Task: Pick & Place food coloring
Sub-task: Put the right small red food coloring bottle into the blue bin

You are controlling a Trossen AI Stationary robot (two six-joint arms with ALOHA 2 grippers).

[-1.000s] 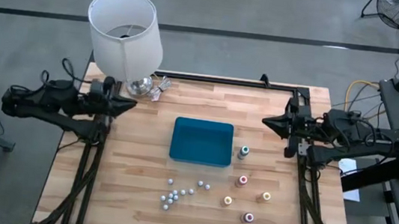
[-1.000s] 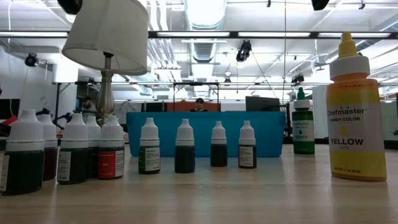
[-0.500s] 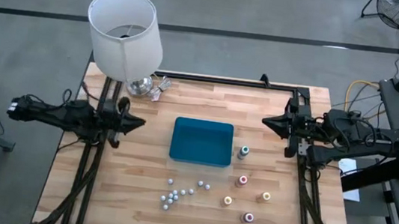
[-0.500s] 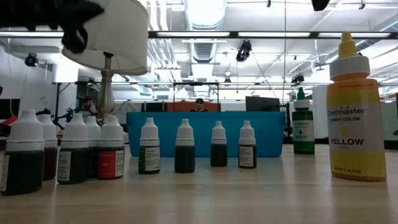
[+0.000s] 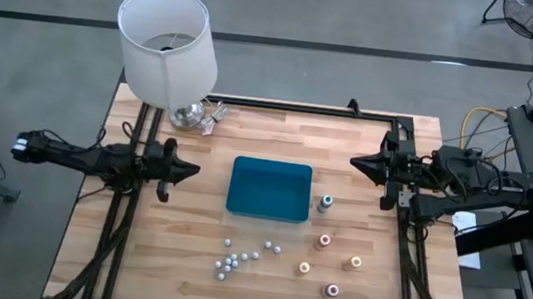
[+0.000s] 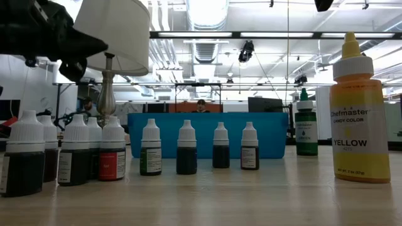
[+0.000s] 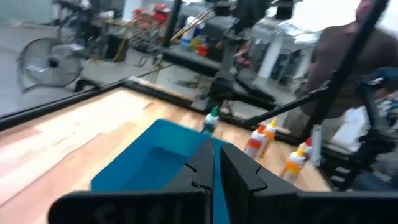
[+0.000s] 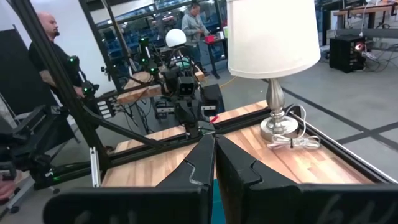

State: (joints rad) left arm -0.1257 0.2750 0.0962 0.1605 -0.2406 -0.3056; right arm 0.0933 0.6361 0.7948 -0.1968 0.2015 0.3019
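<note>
I see the left gripper (image 5: 192,171), jaws closed and empty, just beside the blue tray (image 5: 269,189); the right gripper (image 5: 356,162) is closed too.

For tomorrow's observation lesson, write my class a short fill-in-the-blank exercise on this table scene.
1. The lamp has a ____ shade.
2. The tray in the middle of the table is ____.
3. The fingers of the left gripper are ____.
4. The bottle nearest the tray has a ____ top.

Missing words: white; blue; shut; green

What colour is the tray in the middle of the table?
Blue tray, clearest in the high view.
</note>
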